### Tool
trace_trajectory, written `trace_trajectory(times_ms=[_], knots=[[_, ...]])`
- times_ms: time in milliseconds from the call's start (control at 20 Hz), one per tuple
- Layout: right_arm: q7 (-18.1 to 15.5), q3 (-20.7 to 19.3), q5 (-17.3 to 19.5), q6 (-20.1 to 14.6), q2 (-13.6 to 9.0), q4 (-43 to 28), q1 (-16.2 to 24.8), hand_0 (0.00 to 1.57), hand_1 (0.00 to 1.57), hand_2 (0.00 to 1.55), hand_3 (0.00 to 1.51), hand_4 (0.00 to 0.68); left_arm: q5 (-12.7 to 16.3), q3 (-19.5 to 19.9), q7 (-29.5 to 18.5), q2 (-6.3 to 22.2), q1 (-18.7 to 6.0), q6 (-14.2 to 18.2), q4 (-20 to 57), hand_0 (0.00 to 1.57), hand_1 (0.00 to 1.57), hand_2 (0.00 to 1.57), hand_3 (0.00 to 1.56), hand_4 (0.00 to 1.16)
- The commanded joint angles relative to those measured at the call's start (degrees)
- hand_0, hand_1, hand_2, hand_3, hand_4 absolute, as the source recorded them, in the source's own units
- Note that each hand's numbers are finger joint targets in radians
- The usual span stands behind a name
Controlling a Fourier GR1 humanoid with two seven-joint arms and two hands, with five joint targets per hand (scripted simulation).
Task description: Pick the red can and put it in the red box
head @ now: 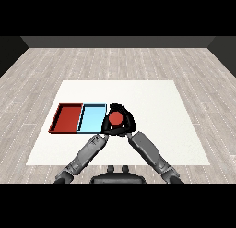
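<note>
1. Red can (115,118) stands just right of the blue tray (91,119), near the middle of the white bench (156,121); we see its round top from above.
2. We note that both forearms converge on the can. The right hand (128,120) arches over and round its far and right side, fingers curled about it. The left hand (106,126) sits against its near left side, also curled toward it.
3. We cannot tell whether the can rests on the bench or is already lifted slightly; nothing shows beneath it.
4. The red tray (67,118) lies at the far left, touching the blue tray along one edge, and holds nothing.
5. Progress, as we judge it: the reach is done and the grasp appears made or nearly so. The can is not yet in the red tray.
6. Remaining, in our judgement: lift the can, carry it leftward across the whole blue tray, lower it into the red tray and release.
7. The main risk we foresee is setting down short, in the blue tray, since that one lies between can and goal.
</note>
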Motion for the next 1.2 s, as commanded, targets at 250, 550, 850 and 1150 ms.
trace_trajectory(times_ms=[250,550,850,1150], knots=[[2.5,-5.3,3.3,3.6,-2.7,-5.1,2.2,0.00,0.00,0.00,0.00,0.000,-0.5,-1.1,-0.9,-1.2,-2.4,1.4,2.8,1.57,1.57,1.57,1.48,1.15],[7.5,-6.6,9.5,-3.0,-1.6,-9.2,0.0,0.00,0.00,0.00,0.00,0.000,-3.6,-1.8,-2.2,-1.2,6.1,0.4,-1.2,1.57,1.57,1.57,1.48,1.14],[10.7,-13.1,9.1,-2.7,-4.8,-19.7,-0.4,0.00,0.00,0.00,0.00,0.000,-2.7,3.0,0.5,-1.2,4.9,-2.1,-1.4,1.57,1.57,1.57,1.48,1.12],[9.6,-21.7,2.8,3.8,-10.1,-23.5,9.0,0.00,0.00,0.00,0.00,0.000,-4.7,5.5,-1.1,0.7,6.8,-3.8,-2.2,1.57,1.57,1.57,1.46,1.13]])
